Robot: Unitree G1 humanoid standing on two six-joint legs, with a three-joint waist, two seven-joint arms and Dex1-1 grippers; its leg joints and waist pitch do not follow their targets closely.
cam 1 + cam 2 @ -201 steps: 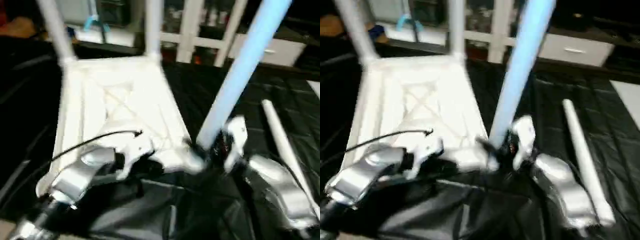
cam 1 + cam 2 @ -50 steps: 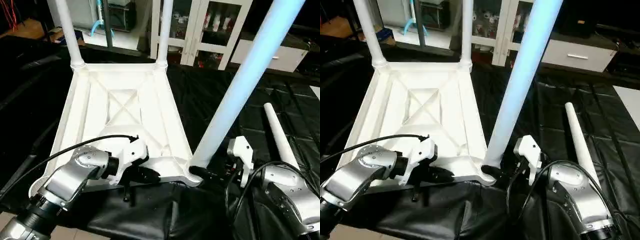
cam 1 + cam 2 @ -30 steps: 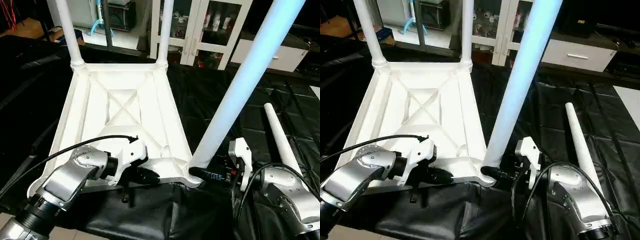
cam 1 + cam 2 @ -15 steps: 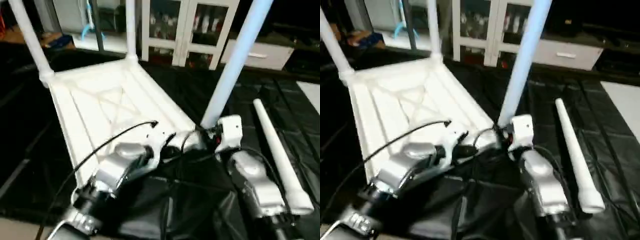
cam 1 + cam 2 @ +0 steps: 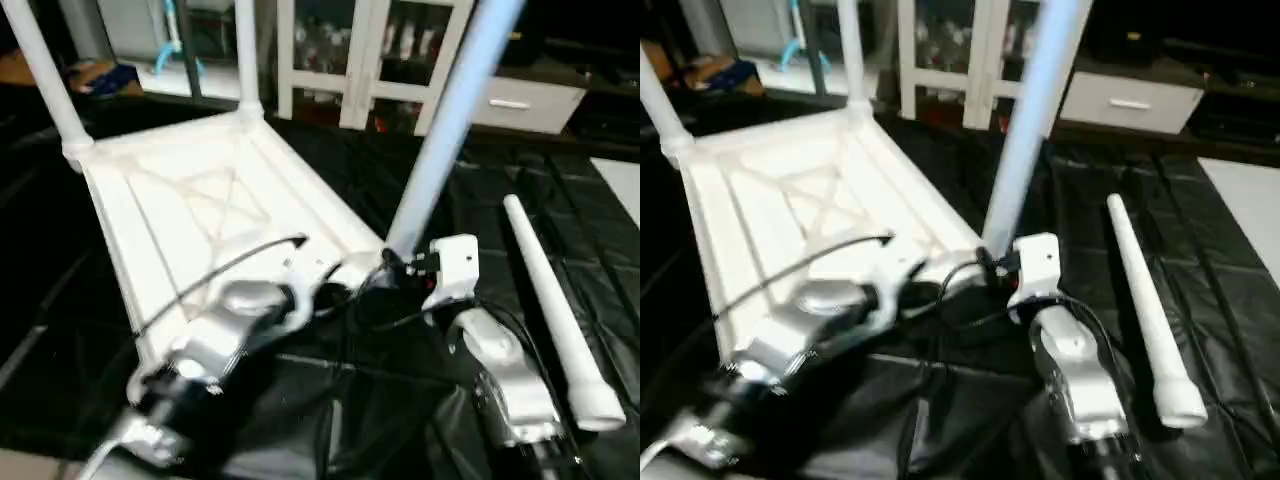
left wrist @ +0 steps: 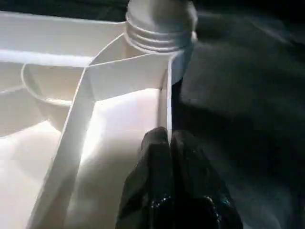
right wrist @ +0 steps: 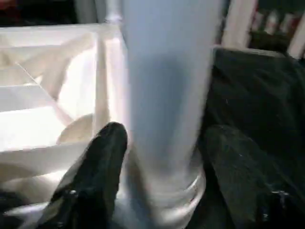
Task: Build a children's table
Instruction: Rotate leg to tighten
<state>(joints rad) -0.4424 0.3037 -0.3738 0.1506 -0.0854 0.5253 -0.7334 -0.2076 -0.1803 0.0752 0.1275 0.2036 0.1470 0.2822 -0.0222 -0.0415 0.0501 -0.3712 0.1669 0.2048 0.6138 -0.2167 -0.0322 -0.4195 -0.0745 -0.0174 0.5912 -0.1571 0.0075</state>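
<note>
With the tabletop (image 5: 190,215) lying underside-up on the black-covered worktop (image 5: 600,250), right hand (image 7: 157,157) straddles the third leg (image 5: 440,130) at its near-right socket, left hand (image 6: 169,143) pinches the rim beside. Fourth leg (image 5: 550,300) lies loose, nearest the right arm, long axis running away.

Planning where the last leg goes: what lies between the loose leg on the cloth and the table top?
In the left eye view, the loose leg and table top are separated by black cloth, the right arm and the blue-lit leg.
</note>
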